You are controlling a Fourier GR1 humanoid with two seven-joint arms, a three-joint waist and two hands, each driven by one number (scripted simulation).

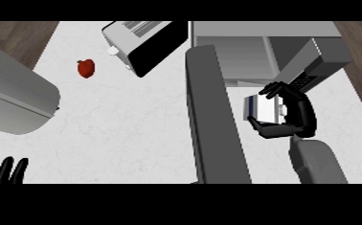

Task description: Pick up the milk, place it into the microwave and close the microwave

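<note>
The robot's black right hand (302,115) grips a small white milk carton with a blue edge (263,108) just in front of the open grey box-shaped microwave (240,59). The fingers (281,92) curl over the carton's far side and the thumb hooks round its near side. The carton sits outside the microwave's mouth, near the front of the keypad side. It lies right of the long dark grey microwave door (213,123), which stands swung wide open toward the robot. The carton's blue edge faces that door. The hand covers much of the carton, which looks nearly square from above, so its long axis cannot be told. Nor can it be told whether the carton touches the white speckled counter (127,133).

Left of the microwave stands a tilted silver appliance with a black panel (145,44). Farther left lie a small red pepper-like object (85,68) and a large grey rounded shape (21,99). The black left hand (14,171) rests far to the microwave's lower left, fingers straight and pointing up.
</note>
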